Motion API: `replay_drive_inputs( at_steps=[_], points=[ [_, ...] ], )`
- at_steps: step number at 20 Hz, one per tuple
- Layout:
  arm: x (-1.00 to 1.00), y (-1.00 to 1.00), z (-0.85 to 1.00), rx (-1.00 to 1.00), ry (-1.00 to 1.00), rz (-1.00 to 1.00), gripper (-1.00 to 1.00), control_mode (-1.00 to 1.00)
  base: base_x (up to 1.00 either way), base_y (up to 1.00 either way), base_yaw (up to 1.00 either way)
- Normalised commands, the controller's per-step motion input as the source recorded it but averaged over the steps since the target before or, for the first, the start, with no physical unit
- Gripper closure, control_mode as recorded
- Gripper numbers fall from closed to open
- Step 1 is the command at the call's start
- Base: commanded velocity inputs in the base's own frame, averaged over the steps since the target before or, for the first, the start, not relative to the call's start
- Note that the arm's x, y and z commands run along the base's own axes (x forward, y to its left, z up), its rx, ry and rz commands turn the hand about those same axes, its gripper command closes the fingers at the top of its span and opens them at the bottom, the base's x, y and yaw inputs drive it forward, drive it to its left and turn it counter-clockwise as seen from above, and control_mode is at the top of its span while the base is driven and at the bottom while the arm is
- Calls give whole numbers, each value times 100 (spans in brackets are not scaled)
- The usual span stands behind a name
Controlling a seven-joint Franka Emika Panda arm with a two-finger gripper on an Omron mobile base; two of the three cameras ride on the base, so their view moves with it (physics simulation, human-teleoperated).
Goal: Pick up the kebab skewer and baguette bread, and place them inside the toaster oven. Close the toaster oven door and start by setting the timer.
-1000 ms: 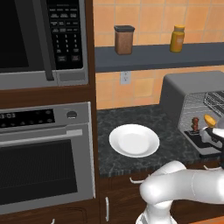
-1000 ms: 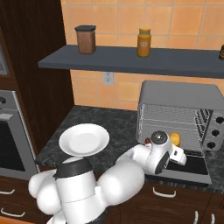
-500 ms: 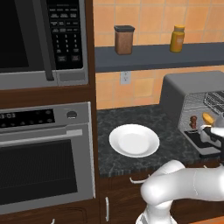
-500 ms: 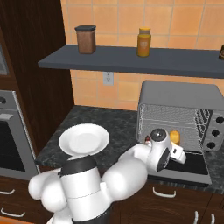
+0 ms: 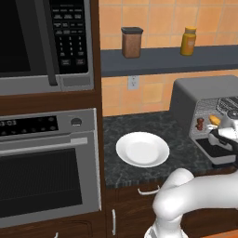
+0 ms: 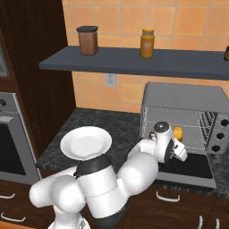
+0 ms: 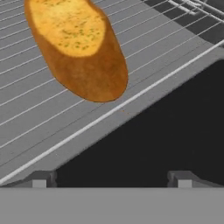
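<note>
A dark speckled counter (image 5: 139, 128) carries a white plate (image 5: 142, 149) and the toaster oven (image 6: 185, 107). The arm reaches over the lowered toaster oven door (image 6: 190, 166); the gripper (image 7: 111, 178) stands spread, empty. The baguette bread (image 7: 76, 46) lies on the wire rack (image 7: 52, 113) just ahead of the jaws.

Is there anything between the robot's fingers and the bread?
No. In the hand view, just bare oven rack wires lie between the open gripper and the baguette bread.
</note>
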Motion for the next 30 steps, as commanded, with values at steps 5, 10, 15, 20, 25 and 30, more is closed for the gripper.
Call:
replay_drive_inputs(
  at_steps=[5,10,15,20,25,30],
  points=[
    [8,-1,0,15,0,-11,-100,-100,0,0,0],
    [13,0,0,12,0,-8,-100,-100,0,0,0],
    [25,9,-3,4,0,-9,-100,-100,0,0,0],
    [19,20,-20,1,0,-8,-100,-100,0,0,0],
    [-11,0,-28,0,0,-5,-100,-100,0,0,0],
    [-64,-11,-7,0,0,0,-100,-100,0,0,0]
  ],
)
